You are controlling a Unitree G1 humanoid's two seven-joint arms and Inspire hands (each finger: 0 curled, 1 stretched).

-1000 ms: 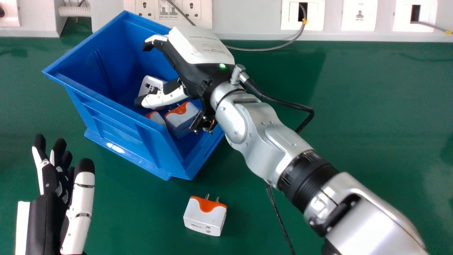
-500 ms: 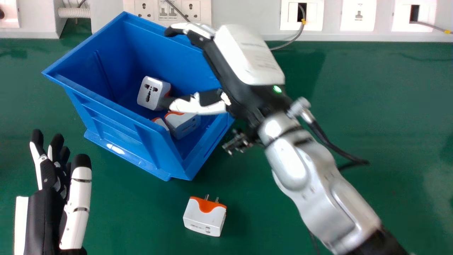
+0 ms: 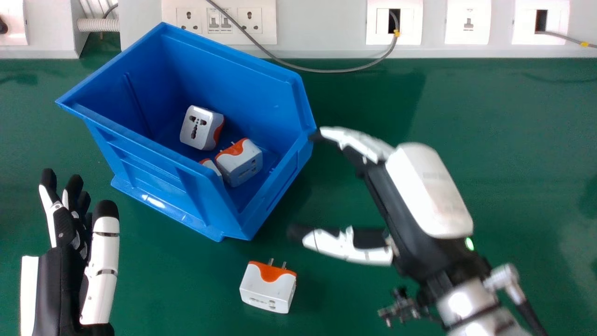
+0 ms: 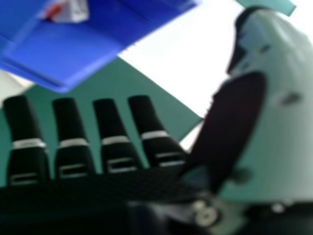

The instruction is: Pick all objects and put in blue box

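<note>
My right hand (image 3: 419,191) is over the table to the right of the blue box (image 3: 186,189), open and holding nothing. In the right hand view the right hand (image 4: 68,122) has its fingers straight, with part of the blue box (image 4: 73,46) beyond them and an adapter (image 4: 73,11) inside it. Three white and orange adapters lie in the box: one at the back (image 3: 201,128), one nearer the front (image 3: 239,162), and one (image 3: 211,167) partly hidden by the wall. Another adapter (image 3: 267,287) sits on the table in front of the box. My left hand (image 3: 70,233) rests open at the lower left.
The green table (image 3: 513,154) runs back to a pale wall panel with sockets (image 3: 250,19). A grey cable (image 3: 326,71) loops along the table's back edge, behind the box.
My right hand has come out from over the box, moving right and toward the robot. The adapters in the box are more fully exposed. The left hand has barely shifted.
</note>
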